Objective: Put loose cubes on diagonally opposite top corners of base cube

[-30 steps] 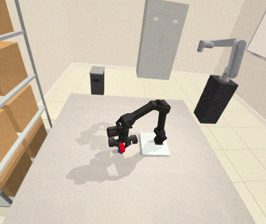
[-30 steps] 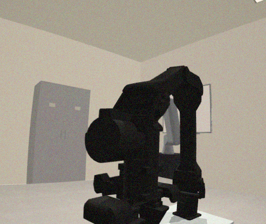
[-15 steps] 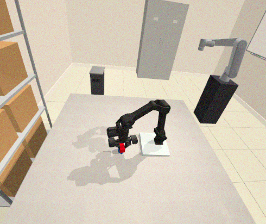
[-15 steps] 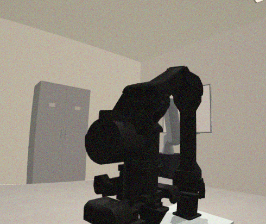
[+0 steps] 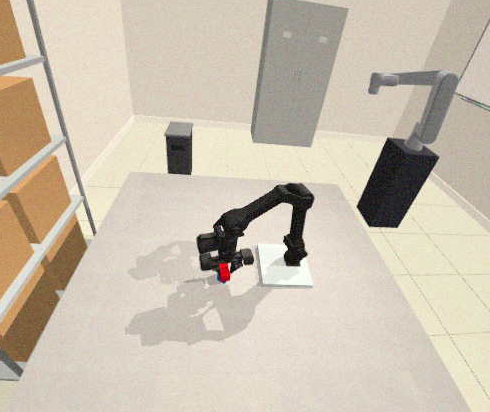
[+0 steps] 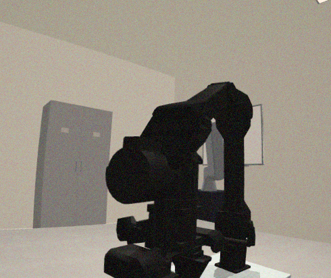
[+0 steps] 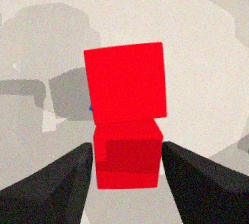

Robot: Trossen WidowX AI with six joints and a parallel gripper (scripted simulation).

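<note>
A red cube (image 7: 126,80) lies ahead of the fingers in the wrist view. A second red cube (image 7: 128,160) stands between the fingertips, its far edge close against the first; I cannot tell whether they touch. My gripper (image 7: 127,149) (image 5: 227,268) is open a little wider than this second cube, with thin slits at its sides. The base cube is almost fully hidden beneath: a blue corner (image 7: 90,108) shows left of the first red cube, and a blue sliver (image 5: 221,279) shows under the red in the top view. The exterior view shows no cube.
The arm's white base plate (image 5: 285,277) (image 6: 267,270) is right of the cubes in the top view, on the pale table (image 5: 270,352). Shadows of the arm fall on the table. Shelving with boxes (image 5: 10,117), a cabinet (image 5: 300,72) and another arm (image 5: 435,107) stand beyond it.
</note>
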